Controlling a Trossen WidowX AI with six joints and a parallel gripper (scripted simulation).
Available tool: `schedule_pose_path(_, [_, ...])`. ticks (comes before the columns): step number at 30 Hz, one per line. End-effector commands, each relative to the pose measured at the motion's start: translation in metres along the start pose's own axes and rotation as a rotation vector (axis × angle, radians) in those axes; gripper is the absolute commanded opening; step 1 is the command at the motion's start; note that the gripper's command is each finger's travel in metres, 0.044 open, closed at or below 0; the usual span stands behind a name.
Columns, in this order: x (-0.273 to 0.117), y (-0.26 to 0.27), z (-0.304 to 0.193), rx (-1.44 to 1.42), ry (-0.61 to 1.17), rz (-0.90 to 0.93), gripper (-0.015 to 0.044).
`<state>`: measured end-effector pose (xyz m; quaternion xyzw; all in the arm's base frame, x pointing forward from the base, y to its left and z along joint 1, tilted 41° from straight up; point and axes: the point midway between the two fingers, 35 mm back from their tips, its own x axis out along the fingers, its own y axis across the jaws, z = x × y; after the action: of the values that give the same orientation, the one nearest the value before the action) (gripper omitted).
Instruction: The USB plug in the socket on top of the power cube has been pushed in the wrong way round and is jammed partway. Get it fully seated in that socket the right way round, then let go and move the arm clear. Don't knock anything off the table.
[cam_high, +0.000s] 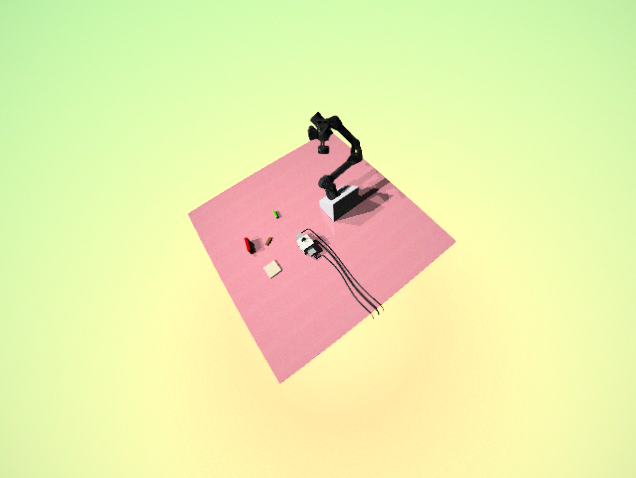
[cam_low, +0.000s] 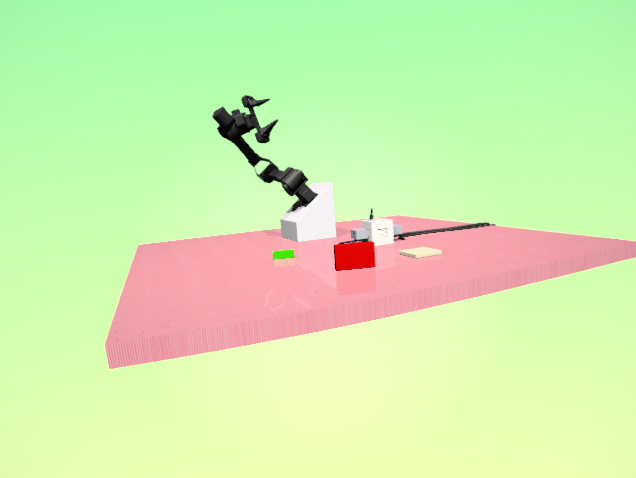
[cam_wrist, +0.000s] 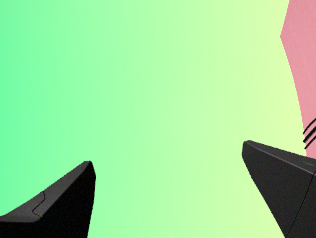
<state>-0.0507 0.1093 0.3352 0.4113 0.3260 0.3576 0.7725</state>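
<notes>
The white power cube (cam_high: 308, 243) (cam_low: 382, 235) stands on the pink table (cam_high: 246, 298) (cam_low: 215, 298). The USB plug (cam_low: 371, 214) shows as a small dark upright piece on top of the cube; its orientation and depth in the socket are too small to tell. Grey blocks stick out from two sides of the cube, one of them on the left (cam_low: 358, 233) in the exterior view. My gripper (cam_low: 273, 110) (cam_wrist: 170, 159) is open and empty, raised high above the table and well away from the cube. Neither the cube nor the plug shows in the wrist view.
Black cables (cam_high: 345, 274) (cam_low: 447, 230) run from the cube to the table's edge. A red block (cam_high: 247, 245) (cam_low: 354, 255), a green block (cam_high: 276, 214) (cam_low: 283, 254), a brown piece (cam_high: 268, 241) and a cream tile (cam_high: 272, 269) (cam_low: 420, 252) lie around it. The arm's white base (cam_low: 316, 221) stands nearby.
</notes>
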Motion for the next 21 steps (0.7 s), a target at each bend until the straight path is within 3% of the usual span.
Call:
schedule_pose_path(1, [0.001, 0.0, 0.002, 0.009, 0.001, -0.006, 0.0426])
schedule_pose_path(12, [0.076, -0.055, 0.117, 0.431, 0.024, -0.415, 0.044])
schedule_pose_path(21, [0.158, -0.13, 0.159, 0.645, -0.01, -0.802, 0.044])
